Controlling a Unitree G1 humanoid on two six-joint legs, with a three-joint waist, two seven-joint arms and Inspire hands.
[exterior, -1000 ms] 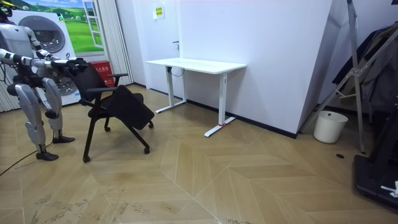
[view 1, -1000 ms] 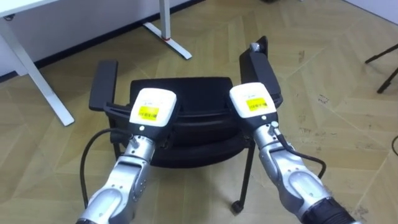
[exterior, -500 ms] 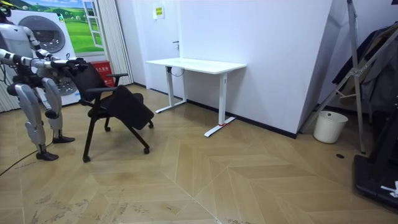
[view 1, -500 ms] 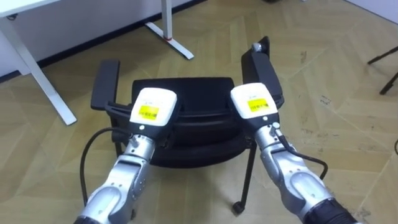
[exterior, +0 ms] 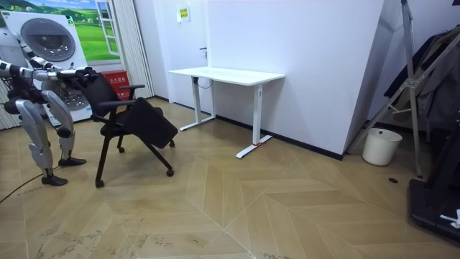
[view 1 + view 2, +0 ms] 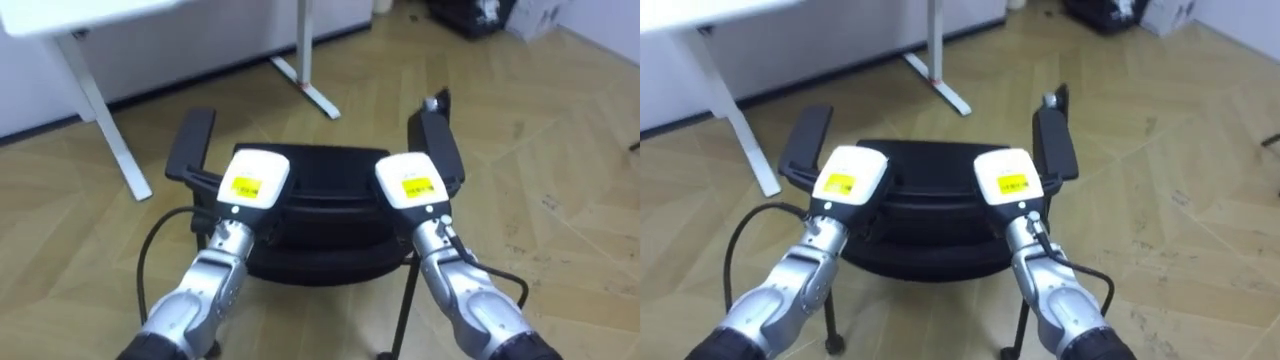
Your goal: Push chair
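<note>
While both arms are reaching straight forward in the left eye view, the left hand [image 6: 255, 180] and the right hand [image 6: 412, 182] are resting side by side on the top edge of the backrest [image 6: 320, 170] of the chair [image 6: 320, 245], backs upward. The fingers are lying hidden behind the hand backs, so their state cannot be told. The seat is extending directly ahead of the hands, and the backrest edge is running left to right. Both hands are sitting equally near it, just inboard of the left armrest [image 6: 190, 148] and the right armrest [image 6: 440, 148]. A white desk [image 6: 100, 110] is standing beyond the chair.

In the room view, the robot is standing behind the chair with arms level at backrest height. The chair is resting on the wood floor [image 5: 287, 208].

In the right eye view, the hands are showing matching placement. The coming push is, by judgement, calling for even pressure straight ahead.
</note>
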